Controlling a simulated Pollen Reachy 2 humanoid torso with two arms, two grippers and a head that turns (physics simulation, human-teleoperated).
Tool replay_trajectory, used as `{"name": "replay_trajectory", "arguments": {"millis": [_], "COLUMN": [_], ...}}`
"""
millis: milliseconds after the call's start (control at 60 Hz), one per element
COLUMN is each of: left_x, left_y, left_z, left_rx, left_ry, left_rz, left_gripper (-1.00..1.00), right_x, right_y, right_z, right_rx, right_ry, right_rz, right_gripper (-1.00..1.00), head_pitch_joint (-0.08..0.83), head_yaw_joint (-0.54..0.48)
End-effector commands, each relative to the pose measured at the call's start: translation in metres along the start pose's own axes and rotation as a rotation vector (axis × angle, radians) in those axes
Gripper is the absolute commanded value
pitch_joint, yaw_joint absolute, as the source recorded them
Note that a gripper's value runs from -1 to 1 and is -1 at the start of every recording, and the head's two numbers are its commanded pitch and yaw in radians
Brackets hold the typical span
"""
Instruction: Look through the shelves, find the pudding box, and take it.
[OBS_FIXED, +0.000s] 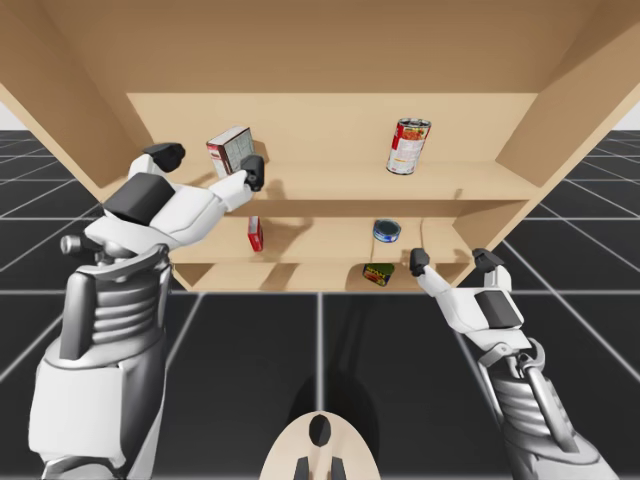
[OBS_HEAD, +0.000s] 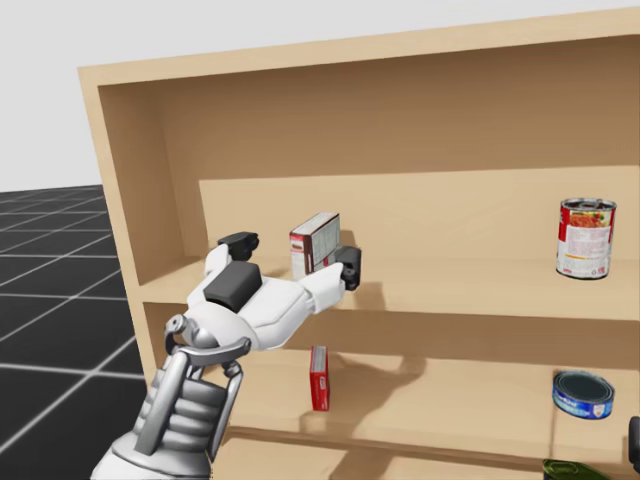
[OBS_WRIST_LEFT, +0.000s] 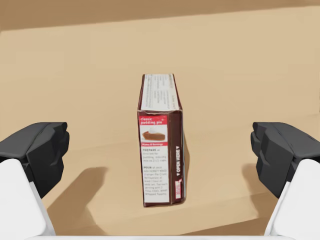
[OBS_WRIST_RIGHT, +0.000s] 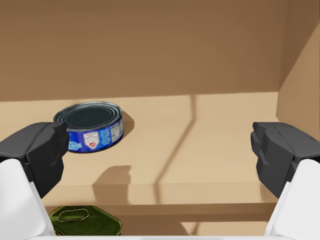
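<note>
The pudding box (OBS_WRIST_LEFT: 160, 140), dark brown with a red and white end panel, stands upright on the upper shelf (OBS_FIXED: 330, 180), toward its left end. It also shows in the high view (OBS_FIXED: 230, 150) and the head view (OBS_HEAD: 315, 243). My left gripper (OBS_WRIST_LEFT: 160, 150) is open, and the box is centred just ahead of its spread fingers, touching neither. That gripper (OBS_FIXED: 210, 165) (OBS_HEAD: 294, 252) reaches in at upper-shelf height. My right gripper (OBS_FIXED: 453, 262) (OBS_WRIST_RIGHT: 160, 155) is open and holds nothing, in front of the middle shelf at the right.
A tall red and white can (OBS_FIXED: 408, 146) (OBS_HEAD: 585, 237) stands at the upper shelf's right. The middle shelf holds a small red box (OBS_FIXED: 255, 233) (OBS_HEAD: 319, 378) and a flat blue can (OBS_WRIST_RIGHT: 92, 125) (OBS_FIXED: 387, 231). A flat green can (OBS_WRIST_RIGHT: 85, 220) (OBS_FIXED: 378, 274) lies on the lowest shelf.
</note>
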Motion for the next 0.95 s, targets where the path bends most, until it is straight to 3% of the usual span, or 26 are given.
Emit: {"name": "replay_trajectory", "arguments": {"millis": [17,250,283,300,317,333,367,650,950], "left_x": [-0.004,-0.016,-0.018,-0.018,-0.019,-0.019,-0.019,0.002,0.020], "left_y": [0.002,0.006,0.005,0.005,0.005,0.005,0.005,-0.003,-0.019], "left_z": [-0.035,-0.068,-0.070,-0.071,-0.071,-0.071,-0.071,-0.051,0.047], "left_rx": [0.023,0.040,0.051,0.052,0.054,0.052,0.051,0.050,0.049], "left_ry": [0.221,0.280,0.283,0.284,0.284,0.283,0.284,0.209,0.141], "left_rz": [0.080,0.112,0.107,0.108,0.106,0.107,0.106,0.071,-0.041], "left_gripper": [-1.00,-1.00,-0.87,-0.76,-0.50,0.75,0.97,1.00,1.00], "right_x": [-0.001,-0.002,-0.001,-0.001,-0.001,-0.001,-0.001,-0.002,-0.004], "right_y": [0.001,-0.001,-0.001,-0.001,-0.001,-0.001,-0.001,-0.002,-0.001], "right_z": [0.000,0.000,0.000,0.000,0.000,0.000,-0.001,-0.001,-0.002], "right_rx": [-0.005,-0.009,-0.009,-0.009,-0.009,-0.009,-0.009,-0.011,-0.014], "right_ry": [0.002,0.000,0.000,0.000,0.000,0.000,-0.001,-0.001,0.001], "right_rz": [-0.016,-0.016,-0.017,-0.017,-0.017,-0.017,-0.017,-0.017,-0.011], "right_gripper": [-1.00,-1.00,-1.00,-1.00,-1.00,-1.00,-1.00,-1.00,-1.00], "head_pitch_joint": [0.143,0.150,0.151,0.151,0.151,0.152,0.153,0.153,0.162], "head_yaw_joint": [0.24,0.24,0.24,0.24,0.24,0.24,0.23,0.24,0.24]}}
